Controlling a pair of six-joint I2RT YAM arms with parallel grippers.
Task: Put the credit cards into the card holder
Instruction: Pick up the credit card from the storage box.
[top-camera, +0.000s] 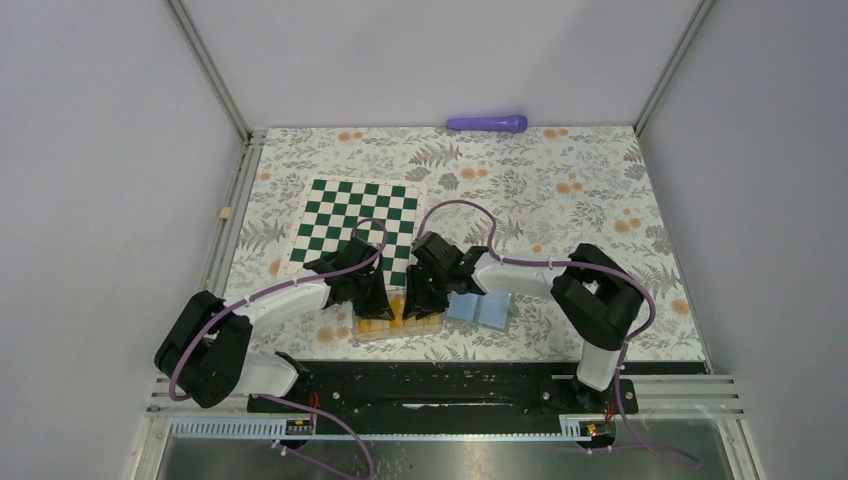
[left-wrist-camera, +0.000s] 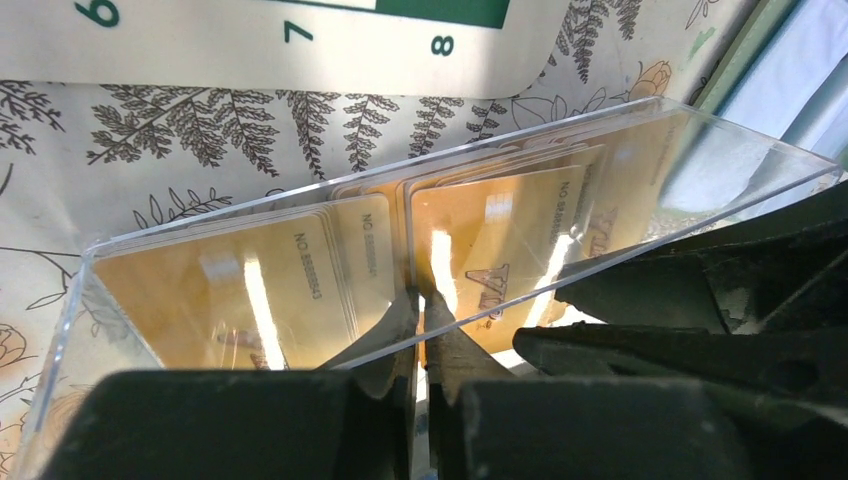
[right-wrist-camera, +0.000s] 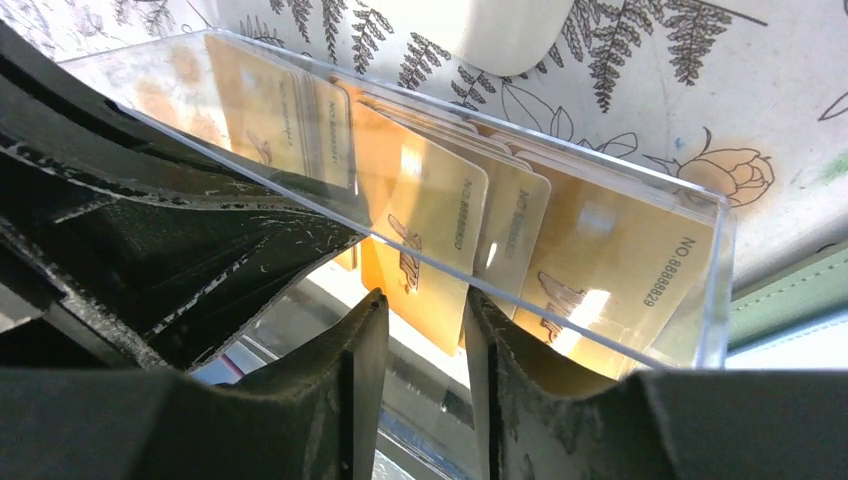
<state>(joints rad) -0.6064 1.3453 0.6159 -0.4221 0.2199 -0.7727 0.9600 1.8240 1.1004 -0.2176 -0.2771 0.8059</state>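
**Both arms at the clear box, card holder open beside it**

From above, the left arm (top-camera: 290, 295) and right arm (top-camera: 520, 270) meet over a clear plastic box (top-camera: 400, 336) near the front edge of the floral tabletop (top-camera: 590, 200). The box holds the orange-yellow credit cards (top-camera: 412, 322). Just right of it lies the card holder (top-camera: 482, 309), spread open with its light blue inside up. A green-and-white chessboard mat (top-camera: 360, 215) lies beyond the box, and a purple object (top-camera: 487, 124) rests at the far edge. This view hides both sets of jaws under the wrists.

The wrist cameras fill that in. In the left wrist view the left jaws are clenched, fingertips (left-wrist-camera: 402, 315) pressed together at the near rim of the box (left-wrist-camera: 760, 150). Whether a card edge is pinched between them I cannot tell, since glare and the clear wall blur that spot. In the right wrist view the right jaws are released and stand apart. Their fingertips (right-wrist-camera: 368, 325) sit at the box's near wall (right-wrist-camera: 716, 290), and the lower corner of one card shows in the gap between them.

Inside the box the credit cards (left-wrist-camera: 220, 290) stand on edge in two leaning batches, with printed numbers on their faces. The right wrist view shows them fanned and overlapping (right-wrist-camera: 620, 290). It also shows a sage-green strip of the card holder (right-wrist-camera: 790, 300) past the box's end.
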